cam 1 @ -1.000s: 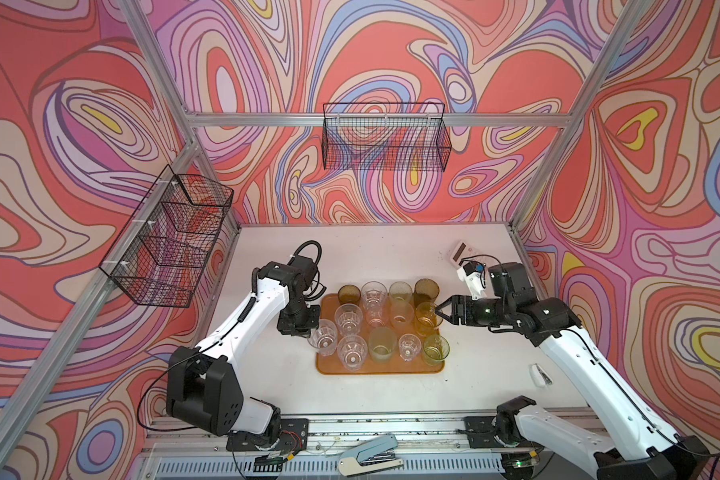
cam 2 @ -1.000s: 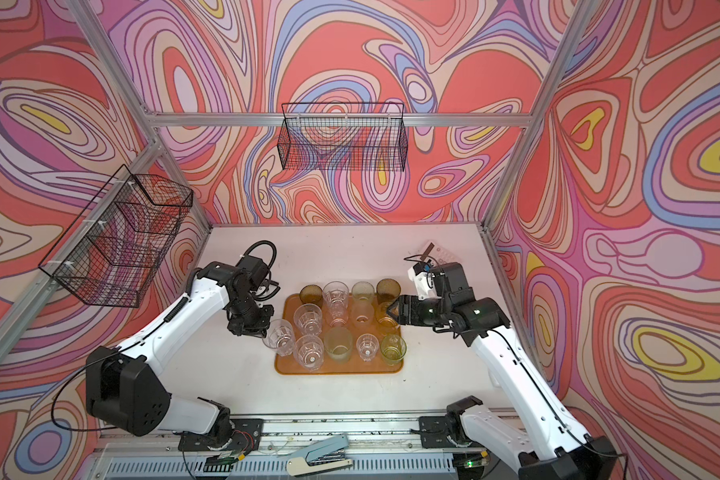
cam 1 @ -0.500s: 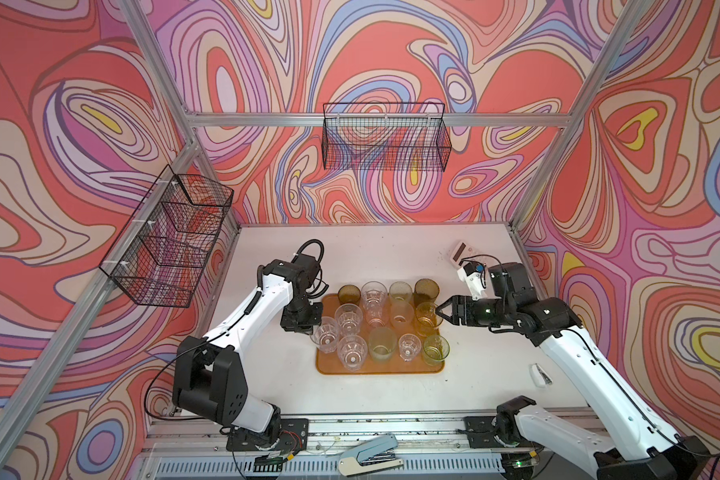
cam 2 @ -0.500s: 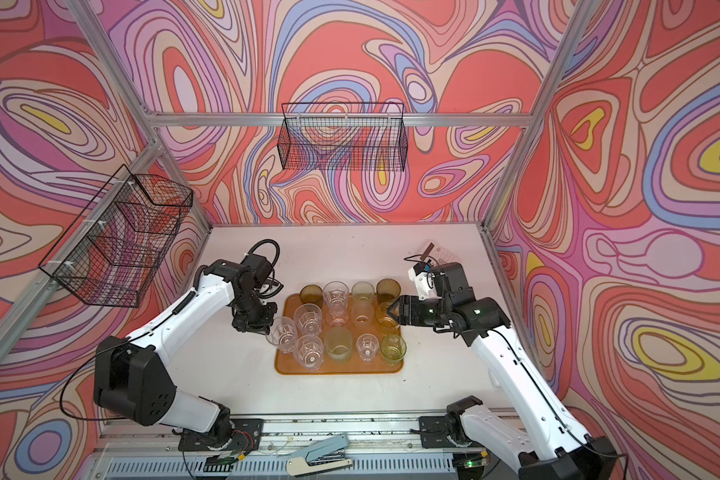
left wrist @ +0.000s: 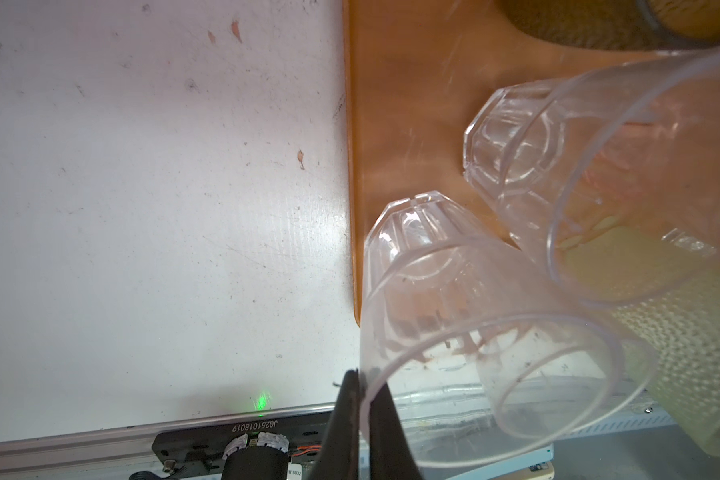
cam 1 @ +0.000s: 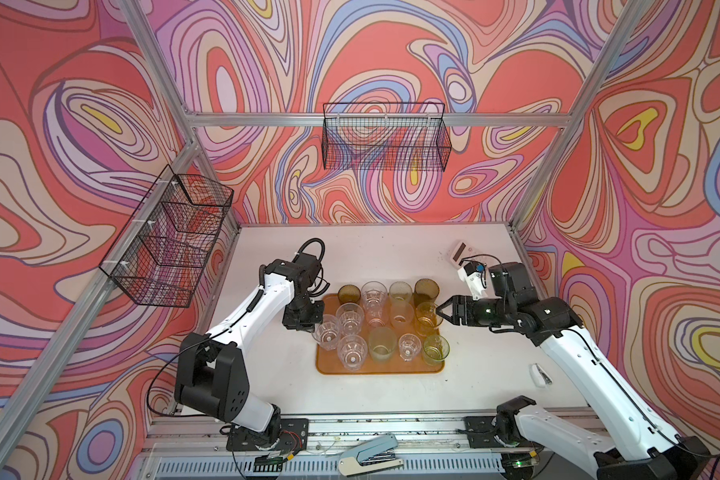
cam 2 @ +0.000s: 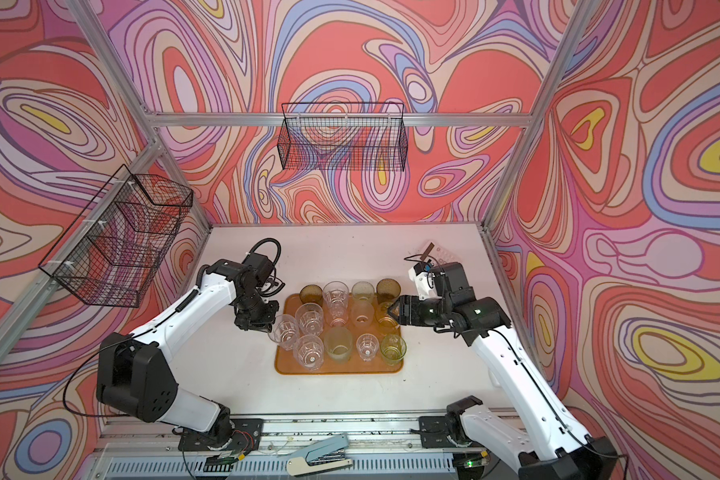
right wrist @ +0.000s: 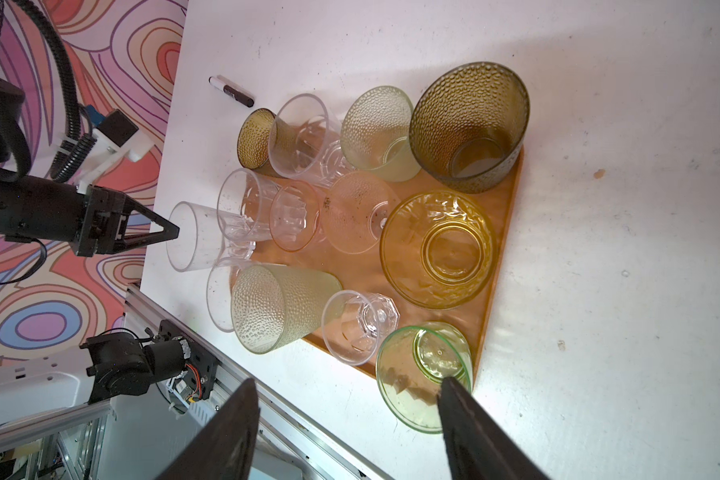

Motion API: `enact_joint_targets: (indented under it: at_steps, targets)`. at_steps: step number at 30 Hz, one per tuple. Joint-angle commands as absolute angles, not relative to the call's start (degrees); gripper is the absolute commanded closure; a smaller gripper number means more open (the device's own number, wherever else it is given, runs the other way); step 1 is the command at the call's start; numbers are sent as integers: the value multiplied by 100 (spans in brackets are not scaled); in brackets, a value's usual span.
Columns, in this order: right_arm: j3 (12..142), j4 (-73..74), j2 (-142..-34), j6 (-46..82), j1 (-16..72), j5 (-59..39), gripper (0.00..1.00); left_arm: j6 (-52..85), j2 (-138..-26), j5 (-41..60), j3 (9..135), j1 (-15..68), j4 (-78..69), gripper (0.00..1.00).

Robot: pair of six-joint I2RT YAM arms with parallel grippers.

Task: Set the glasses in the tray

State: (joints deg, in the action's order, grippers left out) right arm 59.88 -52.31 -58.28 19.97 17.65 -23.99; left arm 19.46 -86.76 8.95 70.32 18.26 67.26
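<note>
The orange-brown tray (cam 1: 391,368) (cam 2: 341,370) lies mid-table with several glasses standing in it, among them olive-brown ones (cam 1: 427,287), pale green ones (cam 1: 381,349) and a bright green one (cam 1: 436,349). My left gripper (cam 1: 310,324) (left wrist: 362,382) is shut on the rim of a clear faceted glass (cam 1: 327,337) (left wrist: 454,311) at the tray's left edge (left wrist: 350,166). Whether its base rests there I cannot tell. My right gripper (cam 1: 443,312) (right wrist: 348,380) stands open and empty just right of the amber-yellow glass (cam 1: 427,318) (right wrist: 439,249).
Black wire baskets hang on the back wall (cam 1: 385,137) and the left wall (cam 1: 171,237). A marker (right wrist: 231,91) lies behind the tray, a white device (cam 1: 460,251) at the back right, a small white object (cam 1: 541,376) at the right, a stapler (cam 1: 368,457) on the front rail.
The left arm's lower links have shifted a little and its gripper, with the clear glass in it, has edged slightly toward the tray. The right arm has not moved.
</note>
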Motion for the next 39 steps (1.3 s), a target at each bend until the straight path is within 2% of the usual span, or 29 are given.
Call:
enact_joint_targets:
  at_steps: [1,39]
  targets:
    - [6086,-5282,-5768,1911,1758,-2347,29,1854,-8712,880,6972,1817,6645,100]
    - [6021,-5274,-5731,1933,1758,-2382,29,2039,-8840,439,6620,2191,6408,100]
